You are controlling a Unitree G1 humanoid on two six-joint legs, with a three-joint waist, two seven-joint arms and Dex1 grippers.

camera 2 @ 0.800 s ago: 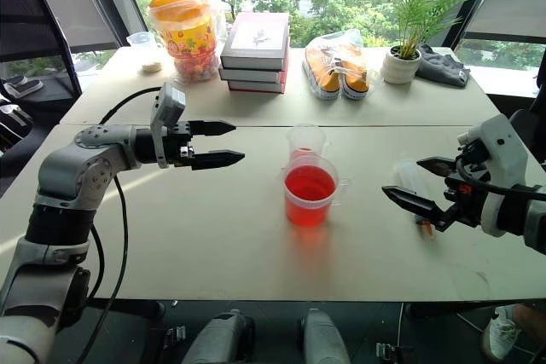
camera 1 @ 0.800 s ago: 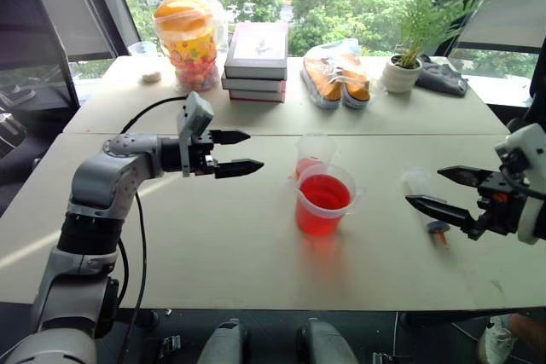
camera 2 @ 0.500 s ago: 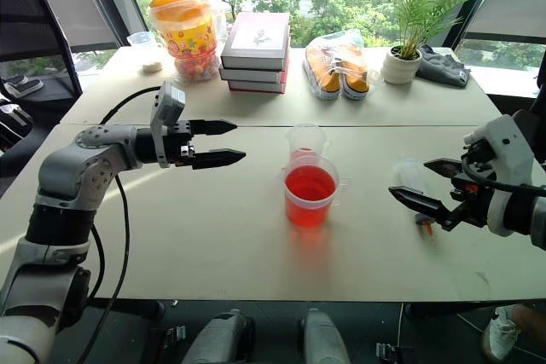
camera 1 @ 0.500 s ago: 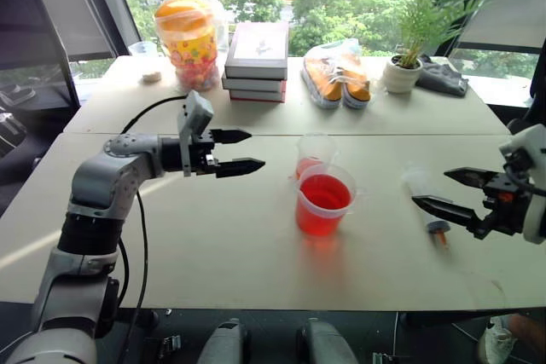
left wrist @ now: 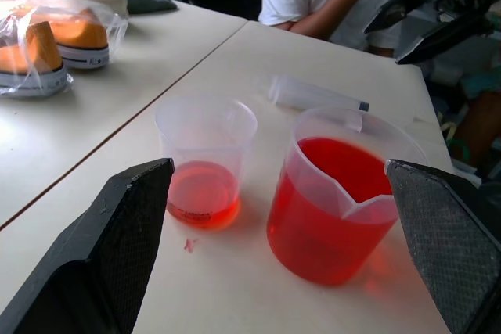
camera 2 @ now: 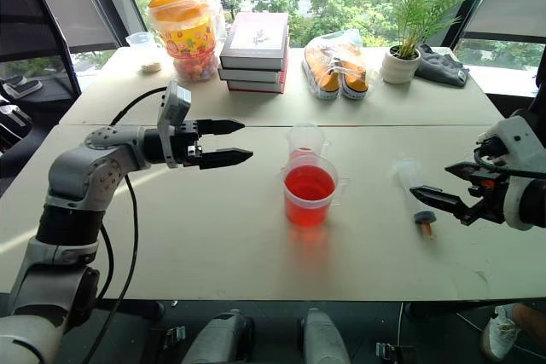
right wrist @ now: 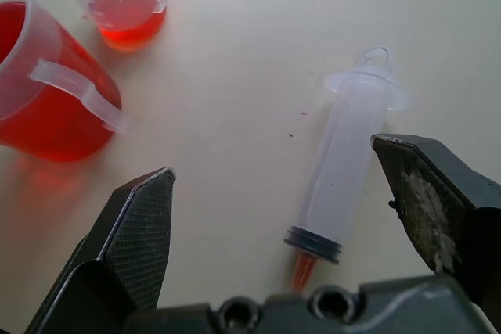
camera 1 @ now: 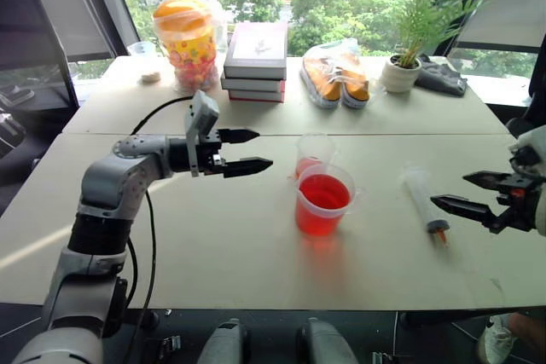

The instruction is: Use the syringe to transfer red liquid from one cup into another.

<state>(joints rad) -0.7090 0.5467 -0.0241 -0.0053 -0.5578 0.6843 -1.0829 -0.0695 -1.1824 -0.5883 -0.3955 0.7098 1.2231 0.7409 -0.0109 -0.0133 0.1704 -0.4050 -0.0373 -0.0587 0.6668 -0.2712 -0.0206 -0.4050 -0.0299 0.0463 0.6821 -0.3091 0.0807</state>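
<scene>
Larger cup (camera 1: pixel 324 199) nearly full of red liquid (camera 1: pixel 324 193); smaller cup (left wrist: pixel 205 160) shallow.

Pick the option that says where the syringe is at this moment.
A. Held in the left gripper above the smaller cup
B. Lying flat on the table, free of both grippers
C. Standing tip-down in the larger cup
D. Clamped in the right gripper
B: the syringe lies flat on the table, with the open right gripper near it but apart and the open left gripper far off beyond the cups.
</scene>
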